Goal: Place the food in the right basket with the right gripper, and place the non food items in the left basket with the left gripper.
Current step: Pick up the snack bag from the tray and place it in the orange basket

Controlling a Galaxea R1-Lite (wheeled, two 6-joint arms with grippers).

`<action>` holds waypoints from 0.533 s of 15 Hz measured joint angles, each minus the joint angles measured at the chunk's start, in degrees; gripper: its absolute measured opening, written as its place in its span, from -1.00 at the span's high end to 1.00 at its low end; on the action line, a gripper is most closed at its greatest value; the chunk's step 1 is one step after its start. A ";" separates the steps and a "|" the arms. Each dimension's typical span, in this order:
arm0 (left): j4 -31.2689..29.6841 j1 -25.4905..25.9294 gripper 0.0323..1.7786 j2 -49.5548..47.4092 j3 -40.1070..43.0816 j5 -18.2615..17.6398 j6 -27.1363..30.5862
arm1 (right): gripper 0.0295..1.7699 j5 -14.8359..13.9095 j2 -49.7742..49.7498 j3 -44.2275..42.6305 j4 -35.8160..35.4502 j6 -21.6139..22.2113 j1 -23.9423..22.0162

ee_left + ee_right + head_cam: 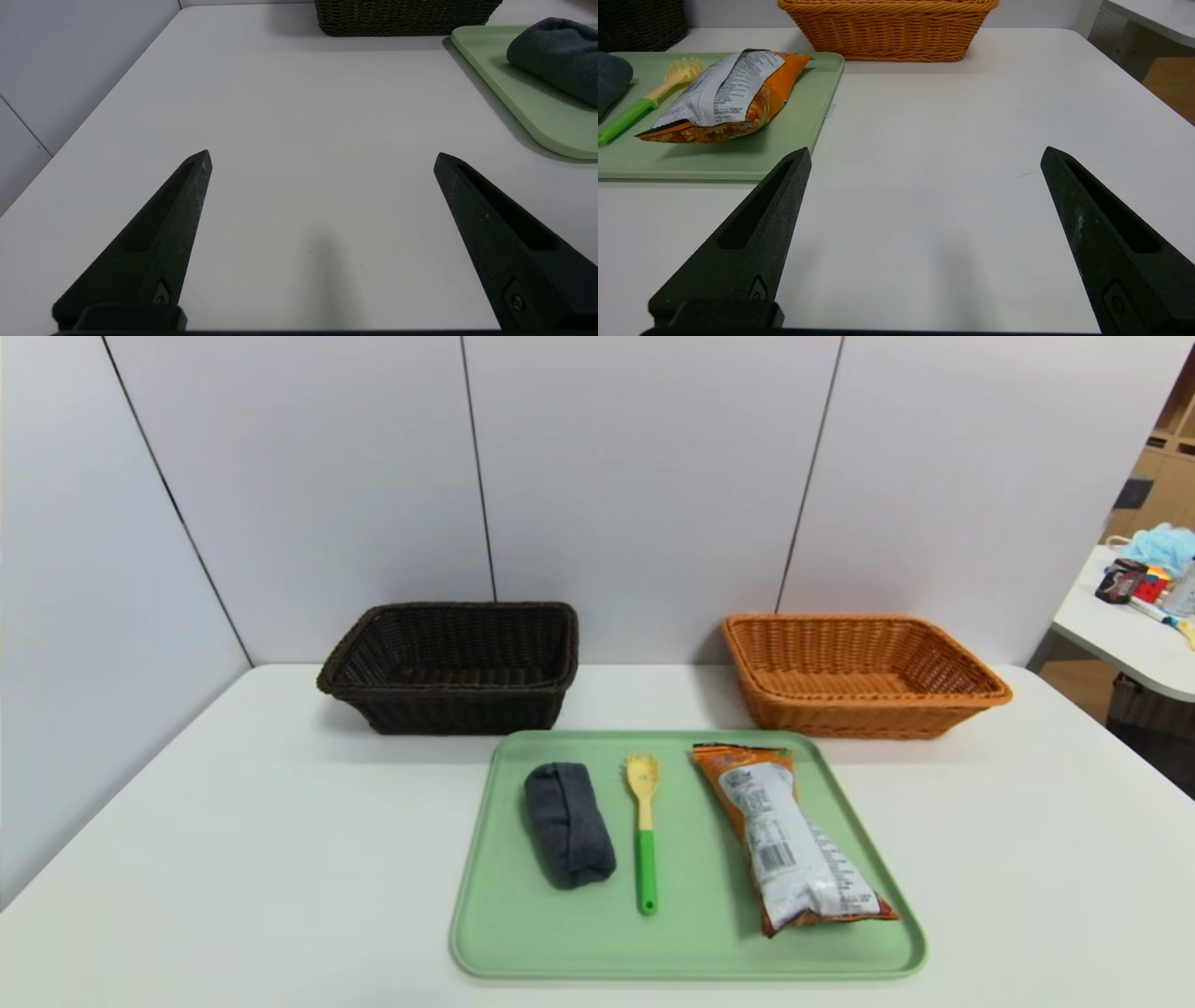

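Two claws hang low over bare white table [233, 821], holding nothing. Your left gripper [322, 158] is spread wide; ahead of it, toward the middle, the grey rolled cloth [556, 56] lies on the green tray [528, 107], the dark brown basket [402, 18] beyond. Your right gripper [924, 156] is likewise spread; the orange snack bag [724, 93] lies ahead, inward, beside the yellow spoon-fork [649, 98], seemingly plastic. The orange-tan basket [887, 32] stands farther ahead.

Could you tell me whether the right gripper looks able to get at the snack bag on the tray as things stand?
Probably yes: the right gripper is open over bare table, and the snack bag lies uncovered at the tray's near side.
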 joint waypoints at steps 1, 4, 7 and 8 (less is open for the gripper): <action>0.00 0.00 -0.90 0.00 0.00 -0.02 0.02 | -0.92 0.00 0.00 0.00 0.00 0.05 0.00; 0.00 0.00 -0.90 0.00 0.00 -0.02 -0.09 | -0.92 0.05 0.00 0.00 0.02 -0.20 0.00; 0.00 0.00 -0.90 0.00 0.00 0.02 -0.11 | -0.92 0.09 0.00 0.00 0.06 -0.17 0.00; 0.00 0.00 -0.90 0.00 0.00 0.05 -0.11 | -0.92 0.11 0.00 -0.02 0.02 -0.09 0.00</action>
